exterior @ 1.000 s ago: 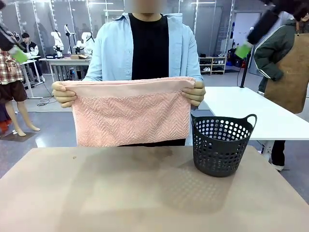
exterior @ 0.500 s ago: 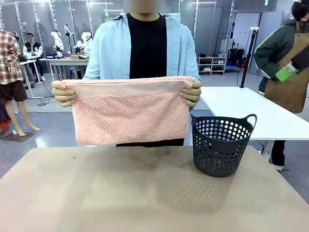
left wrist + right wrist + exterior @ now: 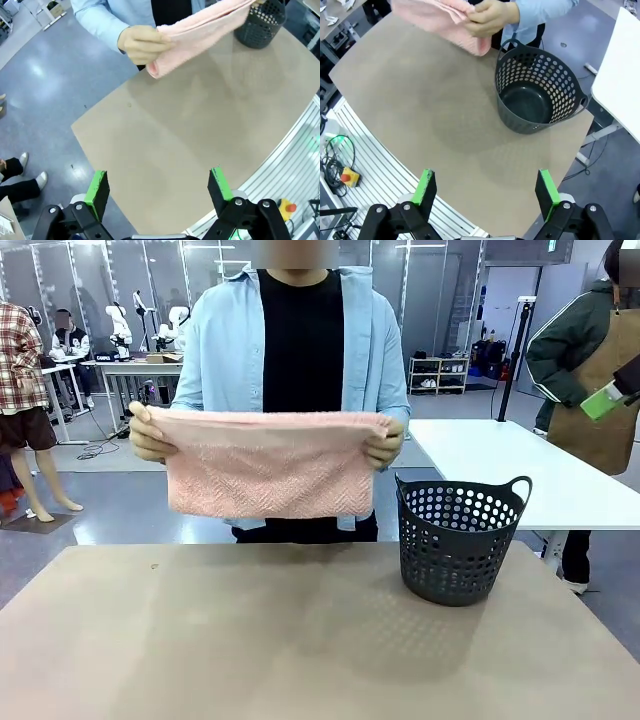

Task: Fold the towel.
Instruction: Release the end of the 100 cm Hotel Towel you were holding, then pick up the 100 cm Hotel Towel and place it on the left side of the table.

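A bare tan table (image 3: 300,640) stretches wide below both arms. The left gripper (image 3: 159,192) hangs high over its near edge, jaws spread wide and empty; the right gripper (image 3: 487,192) does likewise. Beyond the far edge, a person's hands (image 3: 148,433) hold the towel (image 3: 268,465) up, above the table, near a dark basket (image 3: 458,540).

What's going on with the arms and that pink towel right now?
Both end effectors open, high above table. Towel held up in person's hands, off the table. Basket right, empty.
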Robot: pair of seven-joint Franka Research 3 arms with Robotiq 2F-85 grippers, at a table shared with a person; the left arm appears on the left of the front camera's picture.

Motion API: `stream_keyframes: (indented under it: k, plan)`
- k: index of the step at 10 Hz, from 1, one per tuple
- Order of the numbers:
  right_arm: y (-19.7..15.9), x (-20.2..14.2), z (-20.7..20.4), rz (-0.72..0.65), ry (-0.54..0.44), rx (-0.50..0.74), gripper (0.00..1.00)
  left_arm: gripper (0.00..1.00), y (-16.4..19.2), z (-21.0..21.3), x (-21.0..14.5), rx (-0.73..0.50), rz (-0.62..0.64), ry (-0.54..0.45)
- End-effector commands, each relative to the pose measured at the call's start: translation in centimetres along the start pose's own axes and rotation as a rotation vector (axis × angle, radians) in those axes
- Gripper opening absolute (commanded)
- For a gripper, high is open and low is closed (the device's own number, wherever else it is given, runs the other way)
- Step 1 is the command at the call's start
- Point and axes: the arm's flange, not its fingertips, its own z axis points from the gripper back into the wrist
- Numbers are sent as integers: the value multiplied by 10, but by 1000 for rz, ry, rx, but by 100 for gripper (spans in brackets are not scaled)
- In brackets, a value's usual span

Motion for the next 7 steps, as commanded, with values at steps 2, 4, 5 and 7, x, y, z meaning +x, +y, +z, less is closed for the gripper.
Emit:
stream_keyframes:
  k: [2, 4, 5, 7]
  plan:
    - [-2, 1, 1, -5, 7, -2, 100, 100, 0, 2, -1, 4, 2, 3]
    - [-2, 1, 1, -5, 7, -2, 100, 100, 0, 2, -1, 4, 2, 3]
    - [-2, 1, 1, -5, 7, -2, 100, 100, 0, 2, -1, 4, 2, 3]
    - [-2, 1, 1, -5, 7, -2, 100, 100, 0, 2, -1, 4, 2, 3]
